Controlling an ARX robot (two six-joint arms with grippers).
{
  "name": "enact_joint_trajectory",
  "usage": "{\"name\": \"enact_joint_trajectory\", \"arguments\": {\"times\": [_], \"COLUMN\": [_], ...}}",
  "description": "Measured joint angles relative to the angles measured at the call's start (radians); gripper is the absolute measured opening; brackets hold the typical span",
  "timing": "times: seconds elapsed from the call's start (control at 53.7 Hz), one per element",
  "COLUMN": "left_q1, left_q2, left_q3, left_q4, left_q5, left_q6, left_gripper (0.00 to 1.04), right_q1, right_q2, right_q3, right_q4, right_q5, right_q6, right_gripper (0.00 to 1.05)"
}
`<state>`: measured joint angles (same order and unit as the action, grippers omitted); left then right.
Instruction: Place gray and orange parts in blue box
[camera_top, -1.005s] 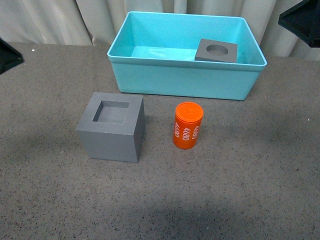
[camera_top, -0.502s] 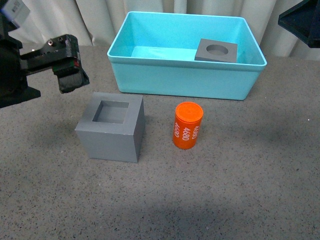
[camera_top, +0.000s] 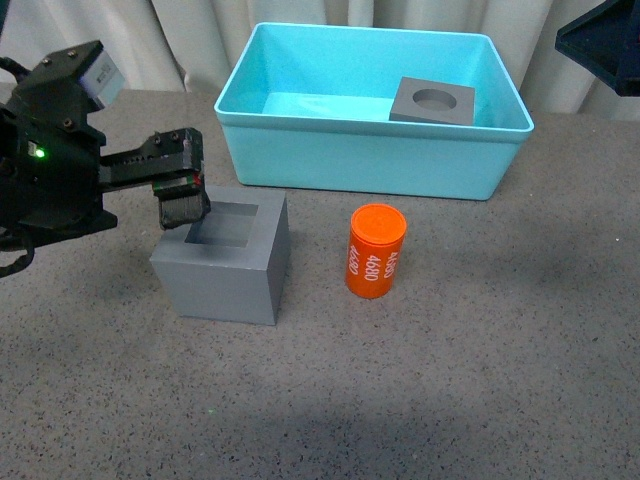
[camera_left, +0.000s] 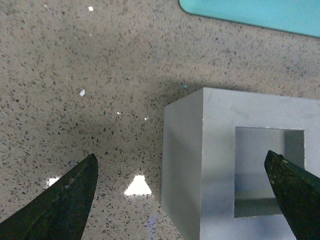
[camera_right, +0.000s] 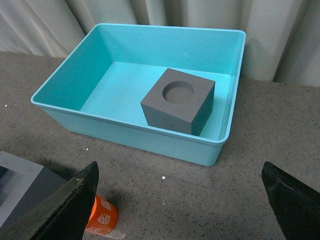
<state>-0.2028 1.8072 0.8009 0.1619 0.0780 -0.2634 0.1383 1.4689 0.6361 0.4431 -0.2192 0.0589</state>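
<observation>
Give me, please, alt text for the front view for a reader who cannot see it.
The left arm's tool is over the top left edge of a gray cube with a square recess, on a speckled gray table. An orange cylinder marked 4680 stands right of it; behind, a blue box holds a second gray cube with a round hole.

The left arm (camera_top: 55, 165) is seen in the front view, extended in from the left side. It is black and held roughly level, and a small green light is lit on its body. The left tool (camera_top: 183, 200) is angled downward at the arm's end. In the left wrist view its dark fingers (camera_left: 60, 205) are spread wide apart. Of the right arm (camera_top: 600, 40) only a dark corner is shown, raised at the upper right. The right tool (camera_right: 179, 170) is likewise spread wide.
</observation>
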Motion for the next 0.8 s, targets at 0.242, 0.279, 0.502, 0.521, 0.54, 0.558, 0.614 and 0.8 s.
{"name": "enact_joint_trajectory", "arguments": {"times": [0.242, 0.279, 0.502, 0.521, 0.54, 0.558, 0.614, 0.8], "left_q1": [-0.025, -0.028, -0.048, -0.05, -0.051, -0.051, -0.051, -0.044], "left_q2": [0.025, 0.025, 0.023, 0.022, 0.02, 0.017, 0.011, -0.064], "left_q3": [0.007, 0.008, 0.018, 0.018, 0.018, 0.019, 0.02, 0.043], "left_q4": [-0.009, -0.009, -0.022, -0.023, -0.024, -0.029, -0.033, -0.043], "left_q5": [-0.032, -0.031, -0.043, -0.047, -0.05, -0.053, -0.06, -0.056], "left_q6": [0.016, 0.018, 0.029, 0.029, 0.03, 0.031, 0.03, 0.019], "left_gripper": [0.61, 0.55, 0.21, 0.19, 0.18, 0.17, 0.17, 0.17], "right_q1": [0.0, 0.0, 0.0, 0.0, 0.0, 0.0, 0.0, 0.0], "right_q2": [0.0, 0.0, 0.0, 0.0, 0.0, 0.0, 0.0, 0.0], "right_q3": [0.0, 0.0, 0.0, 0.0, 0.0, 0.0, 0.0, 0.0], "right_q4": [0.0, 0.0, 0.0, 0.0, 0.0, 0.0, 0.0, 0.0], "right_q5": [0.0, 0.0, 0.0, 0.0, 0.0, 0.0, 0.0, 0.0], "right_q6": [0.0, 0.0, 0.0, 0.0, 0.0, 0.0, 0.0, 0.0], "right_gripper": [0.95, 0.95, 0.95, 0.95, 0.95, 0.95, 0.95, 0.95]}}
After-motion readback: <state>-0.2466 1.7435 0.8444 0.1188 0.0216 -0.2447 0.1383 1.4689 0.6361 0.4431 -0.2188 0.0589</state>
